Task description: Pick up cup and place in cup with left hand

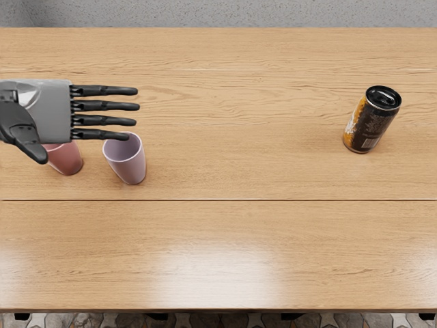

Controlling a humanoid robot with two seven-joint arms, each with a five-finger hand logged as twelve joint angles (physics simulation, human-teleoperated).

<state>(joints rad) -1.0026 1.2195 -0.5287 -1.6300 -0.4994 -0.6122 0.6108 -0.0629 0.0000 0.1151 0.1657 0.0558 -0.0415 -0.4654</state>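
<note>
Left hand (pixel 52 113) was empty, fingers (pixel 107 106) straight out. Purple cup (pixel 130 169) looked light, stiff, maybe slippery; side grip at mid-height seemed best.

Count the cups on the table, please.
2. A pink cup stands at the left, partly hidden beneath the left hand; a purple cup stands just right of it. Anything fully behind the hand would be hidden.
</note>
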